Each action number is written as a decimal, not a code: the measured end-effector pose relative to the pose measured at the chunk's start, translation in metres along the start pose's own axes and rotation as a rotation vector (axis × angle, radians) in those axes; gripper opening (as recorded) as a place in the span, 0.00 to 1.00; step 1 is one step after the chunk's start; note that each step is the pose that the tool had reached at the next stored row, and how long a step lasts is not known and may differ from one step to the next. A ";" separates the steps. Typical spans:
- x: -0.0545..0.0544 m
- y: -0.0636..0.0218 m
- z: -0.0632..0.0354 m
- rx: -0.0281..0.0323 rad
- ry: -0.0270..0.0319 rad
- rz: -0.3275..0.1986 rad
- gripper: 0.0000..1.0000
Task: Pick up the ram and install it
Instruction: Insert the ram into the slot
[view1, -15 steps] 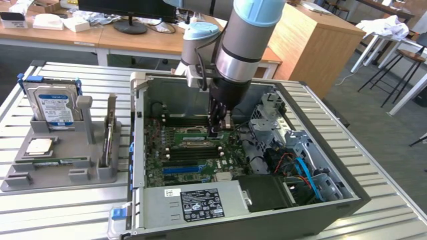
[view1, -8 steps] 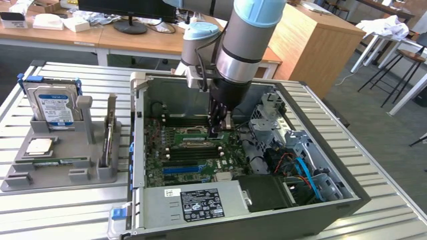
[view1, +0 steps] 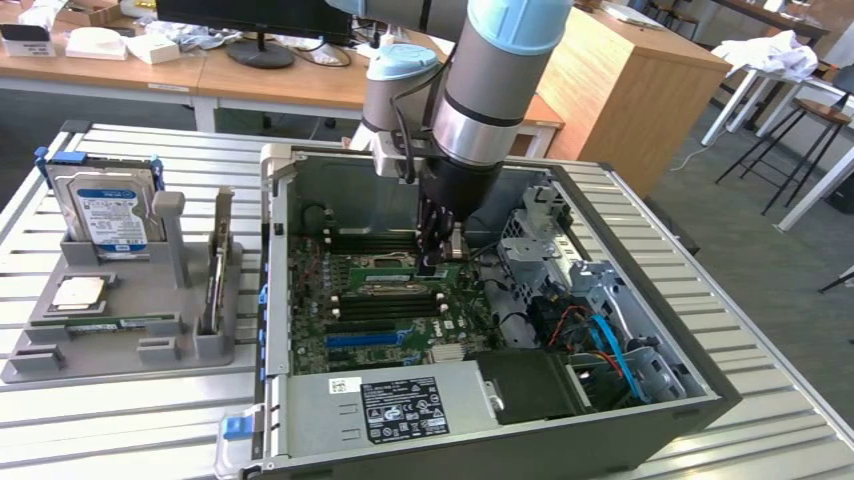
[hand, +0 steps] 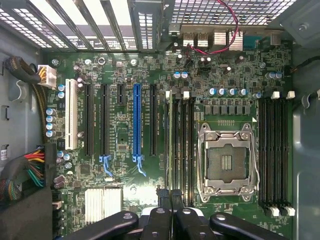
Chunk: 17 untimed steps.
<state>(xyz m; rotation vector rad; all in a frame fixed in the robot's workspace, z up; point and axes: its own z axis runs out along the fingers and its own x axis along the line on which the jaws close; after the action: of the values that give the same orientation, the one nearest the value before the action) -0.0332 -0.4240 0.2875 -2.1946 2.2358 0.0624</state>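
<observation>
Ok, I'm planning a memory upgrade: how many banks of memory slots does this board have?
2. One bank lies between the CPU socket and the blue expansion slot; the other bank lies on the socket's opposite side, beside the case wall. None seems hidden.

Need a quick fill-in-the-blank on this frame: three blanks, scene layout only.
1. The end effector sits inside the open computer case, above the green ___.
2. The hard drive stands in the grey tray on the exterior view's ___ of the case.
3. The CPU socket has no chip in it: it is ___.

Missing words: motherboard; left; empty
</observation>
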 end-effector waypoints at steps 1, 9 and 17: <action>0.000 0.0000 0.0000 0.0000 0.0000 0.000 0.12; 0.000 0.0000 0.0061 0.0000 -0.0001 0.000 0.12; 0.000 -0.0002 0.0142 0.0000 0.0000 0.000 0.12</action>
<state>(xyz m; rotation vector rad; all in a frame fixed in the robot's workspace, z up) -0.0333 -0.4240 0.2733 -2.1947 2.2357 0.0623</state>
